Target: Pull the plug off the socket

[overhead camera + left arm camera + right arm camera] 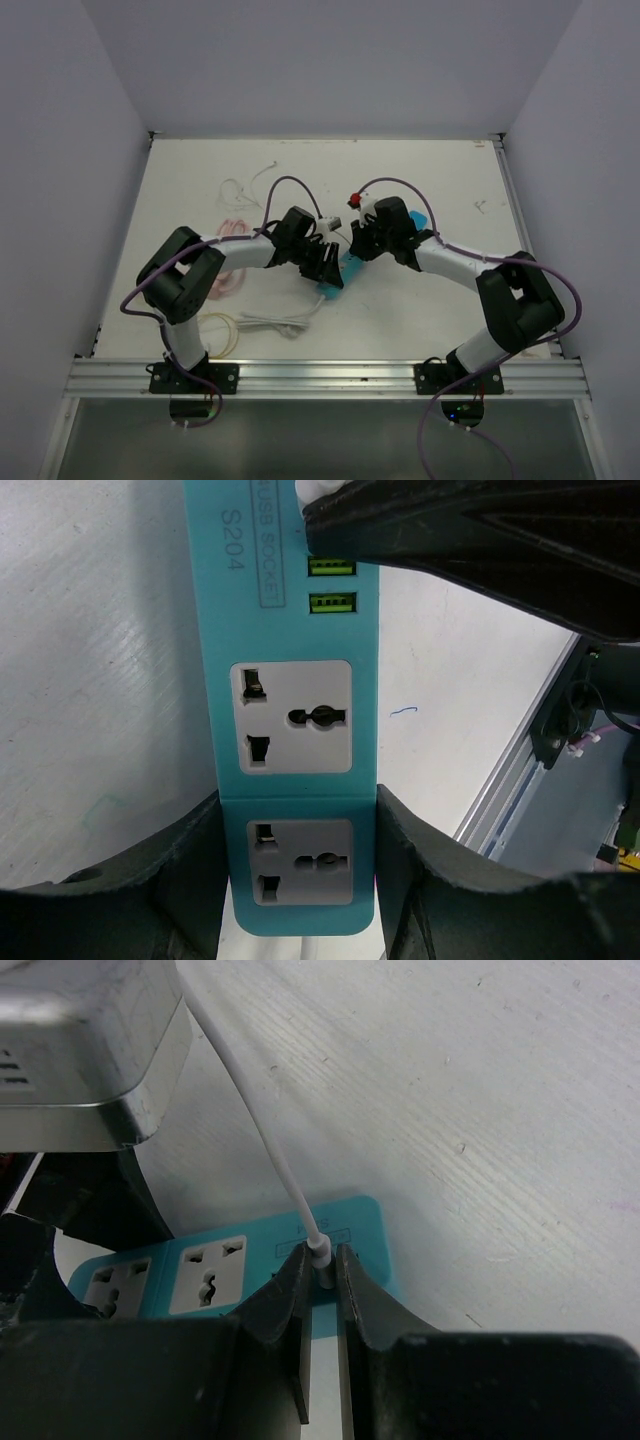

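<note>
A teal power strip (347,268) lies on the white table between both grippers. In the left wrist view the strip (290,630) shows two empty white sockets and two green USB ports. My left gripper (297,825) is shut on the strip's end, one finger (190,870) on each long side. In the right wrist view a small white USB plug (322,1260) with a thin white cable (260,1130) sits in the strip (200,1260). My right gripper (321,1265) is shut on that plug, and it also shows in the top view (360,243).
A grey-white box (80,1050) hangs over the cable's far end. A coiled white cord (280,322), a yellowish loop (222,332) and pink cables (235,228) lie left of the strip. An aluminium rail (320,378) runs along the near edge. White walls enclose the table.
</note>
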